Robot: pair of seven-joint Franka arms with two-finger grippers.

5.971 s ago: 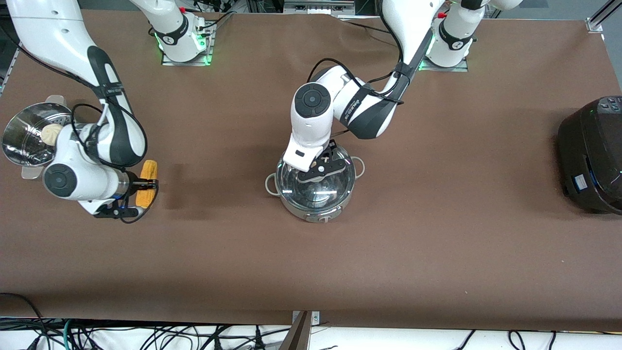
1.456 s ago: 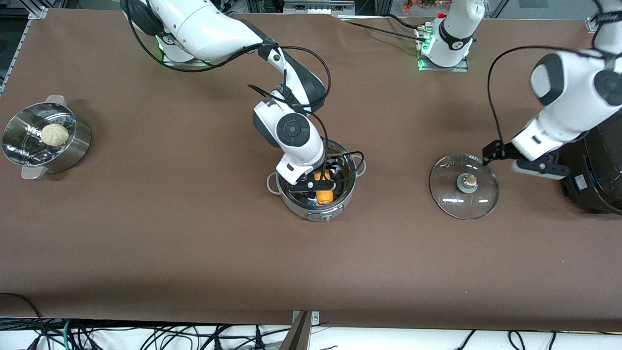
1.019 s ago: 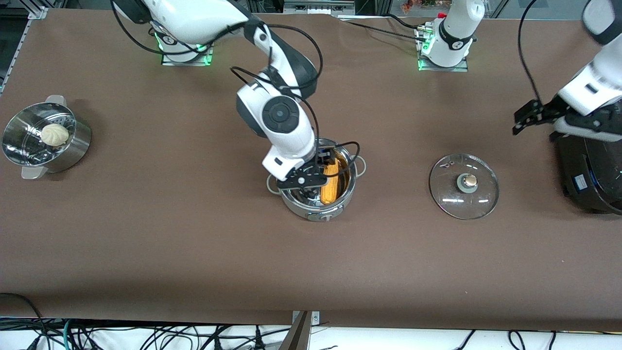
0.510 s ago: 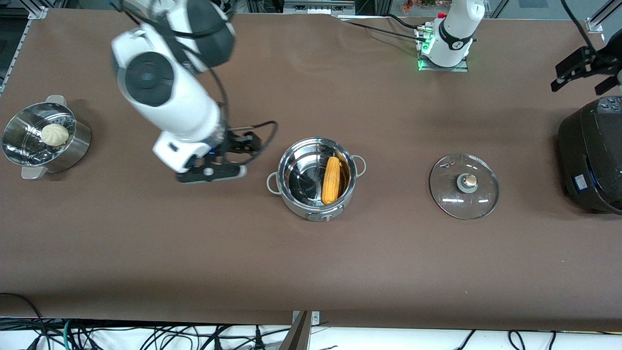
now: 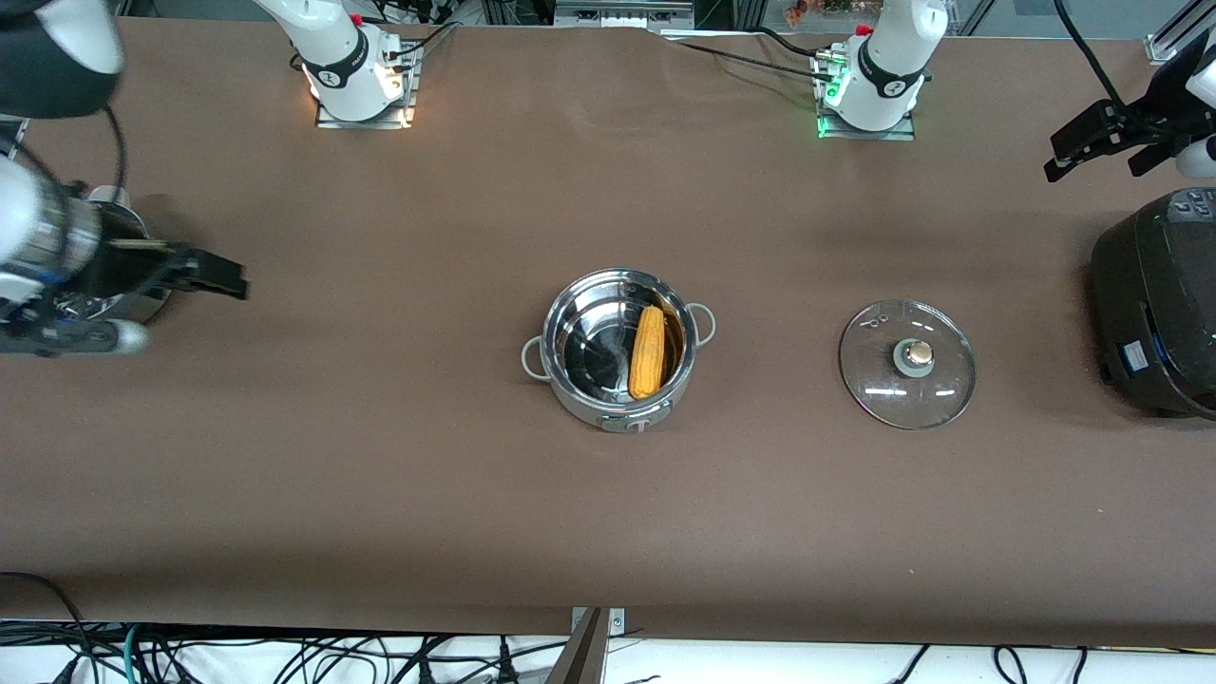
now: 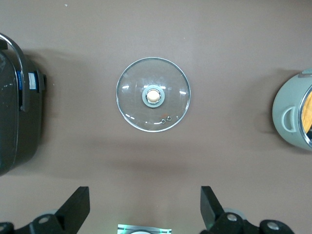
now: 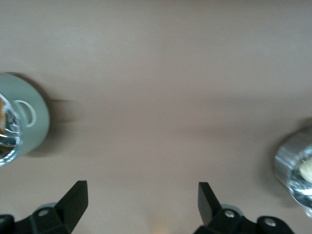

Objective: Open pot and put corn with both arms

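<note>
Standing wide apart and empty, the jaws of the left gripper (image 5: 1102, 142) hang over the table's edge at the left arm's end, above the large black rounded cooker (image 5: 1154, 304). The right gripper (image 5: 180, 294) is likewise spread with nothing between its fingers, over the steel steamer bowl (image 7: 295, 168) at the right arm's end. Mid-table, the round shiny steel pot (image 5: 617, 350) stands uncovered, the yellow-orange corn cob (image 5: 649, 351) lying inside it. Its brass-knobbed glass lid (image 5: 907, 364) rests flat on the brown table (image 5: 608, 513) between pot and cooker.
</note>
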